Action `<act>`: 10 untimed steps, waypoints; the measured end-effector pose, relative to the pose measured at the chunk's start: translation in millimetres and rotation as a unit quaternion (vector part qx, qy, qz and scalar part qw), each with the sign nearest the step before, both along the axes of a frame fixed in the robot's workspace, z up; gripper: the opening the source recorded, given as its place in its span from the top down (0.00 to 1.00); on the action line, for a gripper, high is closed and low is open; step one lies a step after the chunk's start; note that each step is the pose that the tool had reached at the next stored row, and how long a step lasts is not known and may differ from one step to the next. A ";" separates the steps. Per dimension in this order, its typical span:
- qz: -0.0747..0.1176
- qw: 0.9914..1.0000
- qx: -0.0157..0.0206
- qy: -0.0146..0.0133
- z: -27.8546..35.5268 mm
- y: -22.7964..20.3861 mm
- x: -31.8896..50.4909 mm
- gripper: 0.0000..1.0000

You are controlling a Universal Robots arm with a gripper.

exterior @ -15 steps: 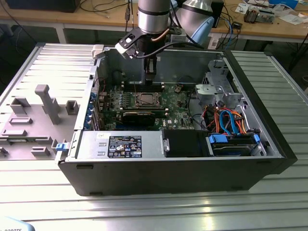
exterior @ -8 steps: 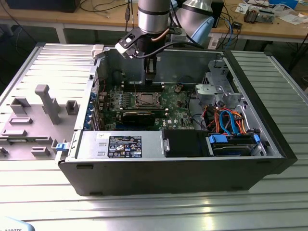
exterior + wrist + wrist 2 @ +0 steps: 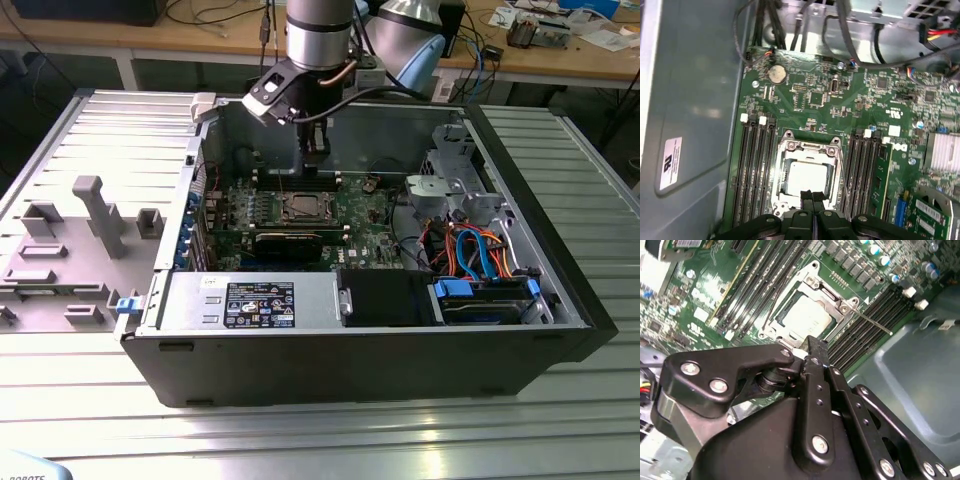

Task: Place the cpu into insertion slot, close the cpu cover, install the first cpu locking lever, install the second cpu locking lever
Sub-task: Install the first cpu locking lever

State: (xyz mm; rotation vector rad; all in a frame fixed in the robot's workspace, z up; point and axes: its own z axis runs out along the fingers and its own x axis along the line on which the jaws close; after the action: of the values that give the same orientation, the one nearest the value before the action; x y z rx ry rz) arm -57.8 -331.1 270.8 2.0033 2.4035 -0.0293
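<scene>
The cpu (image 3: 807, 177) (image 3: 805, 317) lies flat in the insertion slot (image 3: 300, 207) on the green board, its silver top showing. The cpu cover (image 3: 809, 146) (image 3: 816, 286) lies down around it as a silvery frame. In the second wrist view one thin lever rod (image 3: 871, 323) juts from a socket corner out over the black memory slots. A second rod (image 3: 782, 297) runs along the opposite side of the frame. My gripper (image 3: 812, 196) (image 3: 815, 346) (image 3: 316, 150) hovers just above the socket's edge. Its black fingertips are pressed together with nothing between them.
The board sits deep in an open computer case (image 3: 530, 210) on a ribbed metal table. Black memory slots (image 3: 755, 165) flank the socket. A black graphics card (image 3: 288, 243), a drive cage with coloured cables (image 3: 470, 250) and the power supply (image 3: 250, 300) crowd the case. A grey fixture plate (image 3: 70, 250) lies at the exterior view's left.
</scene>
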 end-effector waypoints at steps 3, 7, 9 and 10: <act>0.043 0.999 0.000 0.000 -0.6 0.0 0.0 0.89; 0.087 0.996 0.000 0.000 -1.1 0.0 0.0 0.89; 0.105 0.994 0.000 0.000 -1.2 0.0 0.0 0.89; 0.111 0.994 0.000 0.000 -1.3 0.0 0.0 0.89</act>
State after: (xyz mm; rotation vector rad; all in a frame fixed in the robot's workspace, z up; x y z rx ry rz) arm -57.8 -331.1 269.5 1.7236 2.6090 -0.0269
